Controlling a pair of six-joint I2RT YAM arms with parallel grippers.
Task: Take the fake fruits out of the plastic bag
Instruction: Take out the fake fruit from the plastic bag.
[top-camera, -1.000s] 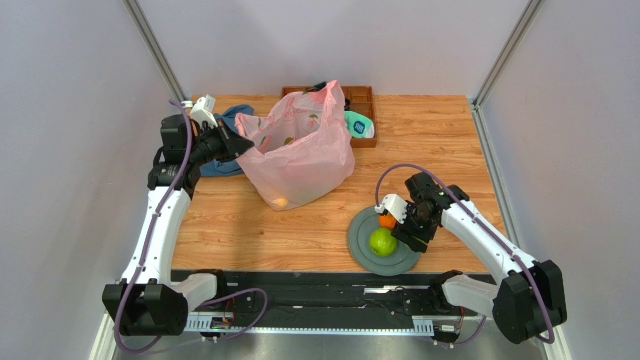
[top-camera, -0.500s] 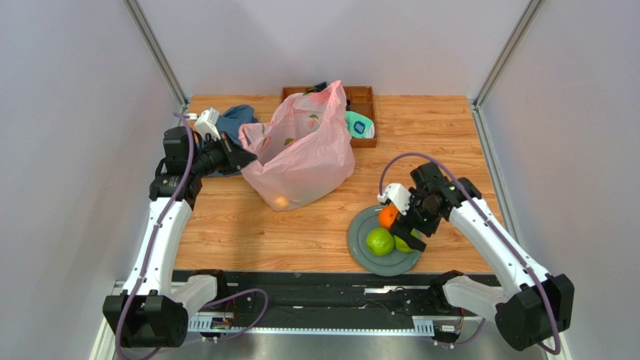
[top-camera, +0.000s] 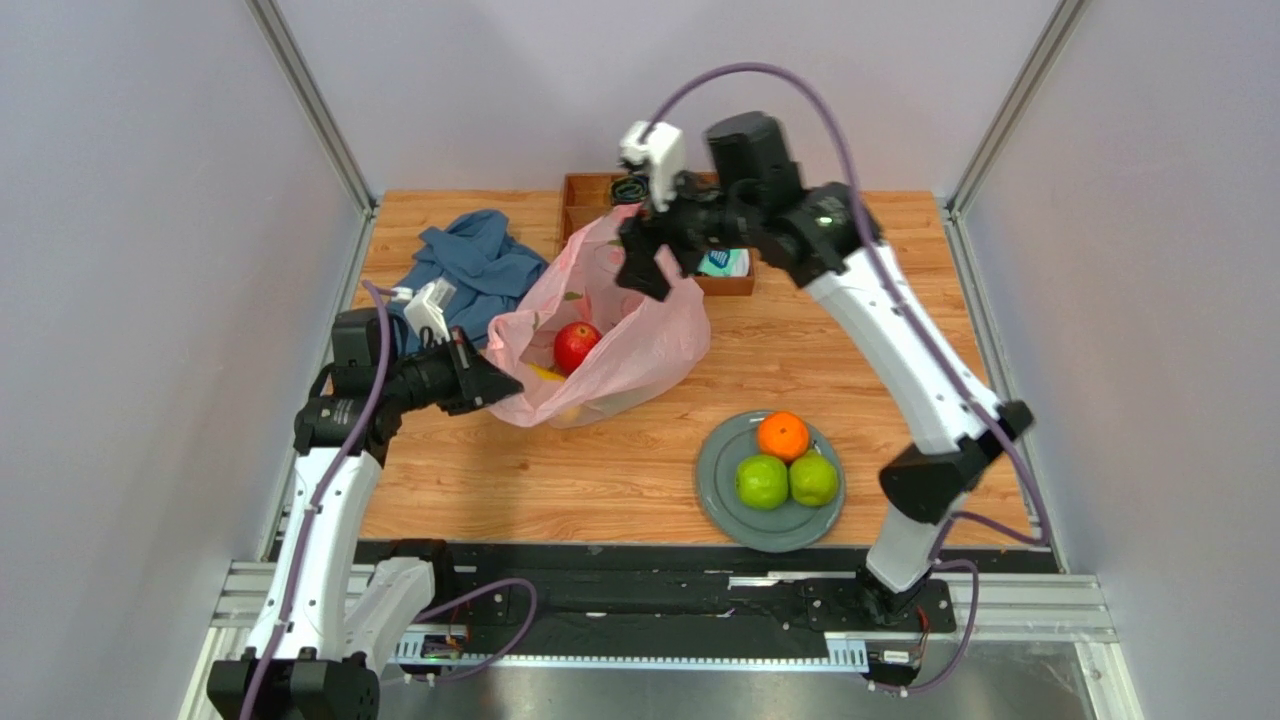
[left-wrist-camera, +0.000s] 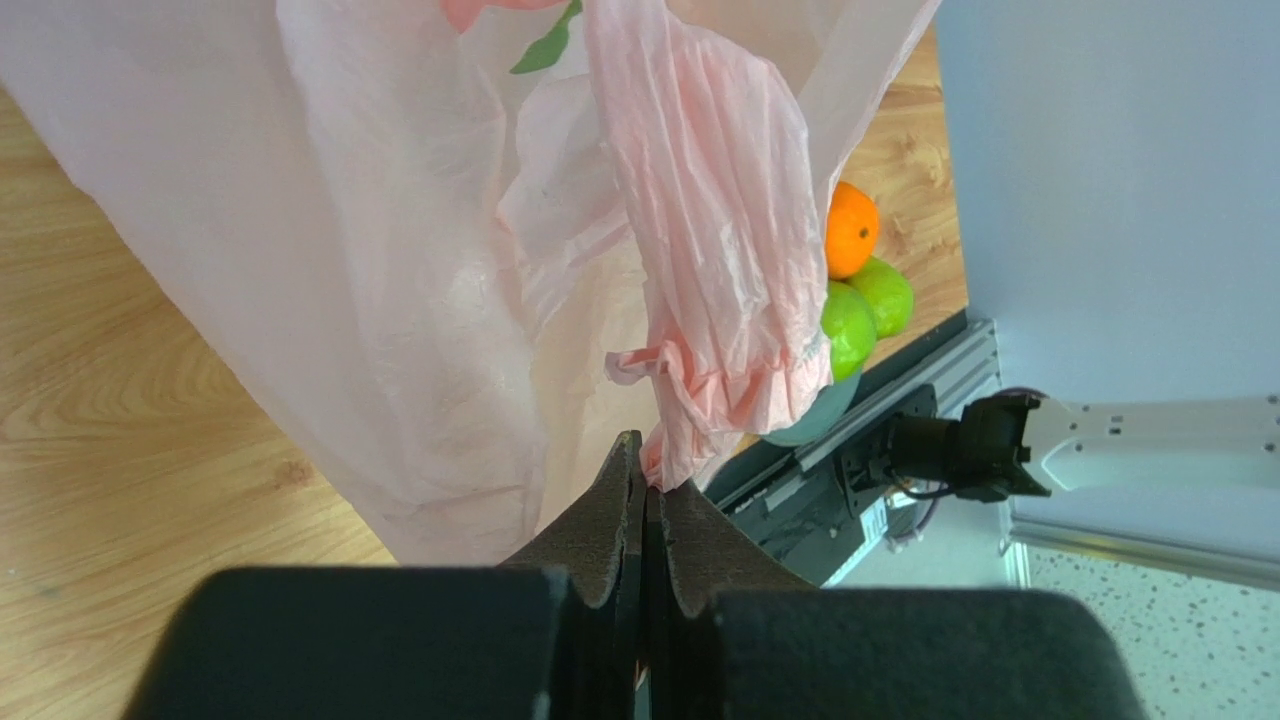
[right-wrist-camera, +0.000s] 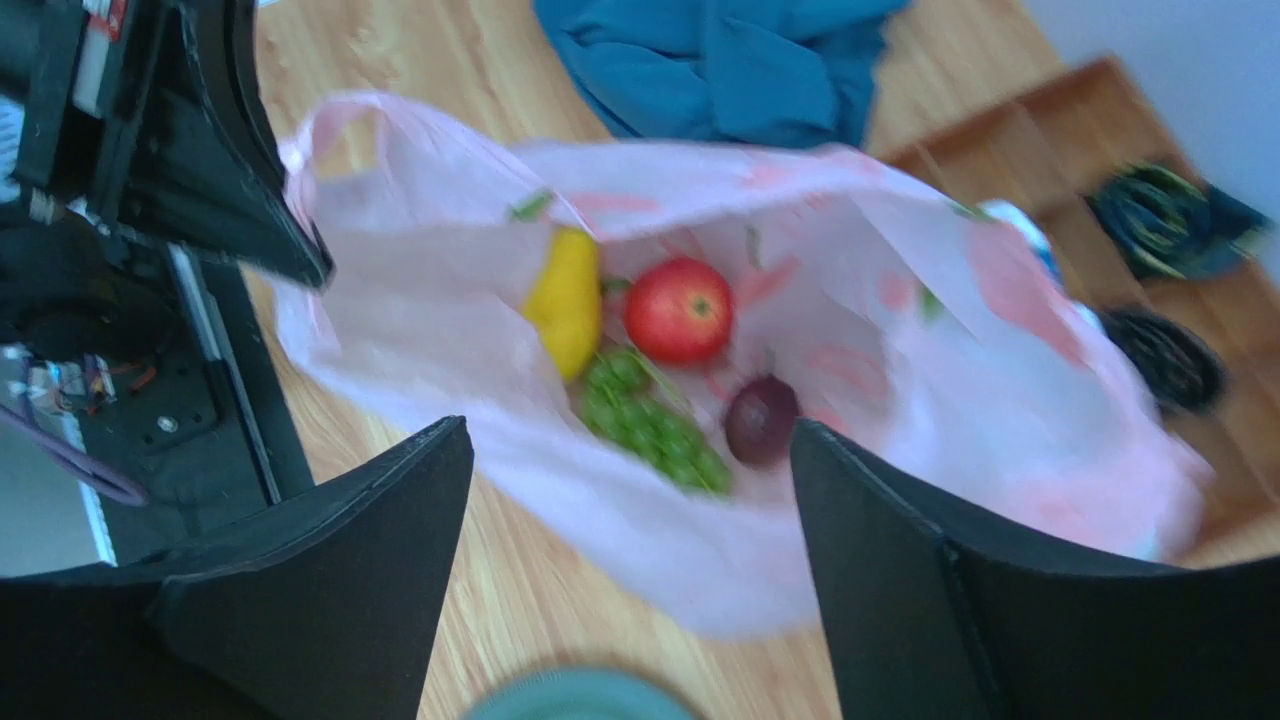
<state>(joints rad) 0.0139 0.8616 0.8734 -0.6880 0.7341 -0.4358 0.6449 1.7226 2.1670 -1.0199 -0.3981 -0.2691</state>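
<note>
Fake fruits (top-camera: 576, 347) are split between two places: some lie in the pink plastic bag (top-camera: 639, 338), the others on the grey plate (top-camera: 718, 495).

The right gripper (right-wrist-camera: 627, 432) hangs over the bag's open mouth with its jaws spread wide and nothing between them. Seen from its wrist camera, a red apple (right-wrist-camera: 679, 309), a yellow fruit (right-wrist-camera: 568, 300), green grapes (right-wrist-camera: 649, 420) and a dark plum (right-wrist-camera: 762, 417) lie in the bottom of the bag, right in the gap between the two fingers (right-wrist-camera: 316, 593), well below the tips.

The left gripper (left-wrist-camera: 646, 473) has its jaws pressed together on a crumpled fold of the bag's rim. The thin film hangs stretched just ahead of the tips, and the bag's mouth opens away from them, toward the right gripper.

The plate is on the wooden table (top-camera: 496, 465), well apart from both sets of jaws, past the bag from the left gripper. On it an orange (top-camera: 781, 435), a green apple (top-camera: 762, 482) and a second green fruit (top-camera: 813, 479) sit close together.

A blue cloth (top-camera: 473, 263) lies just beside the left gripper's wrist; a wooden tray (top-camera: 589, 189) sits beneath the right gripper, behind the bag.
</note>
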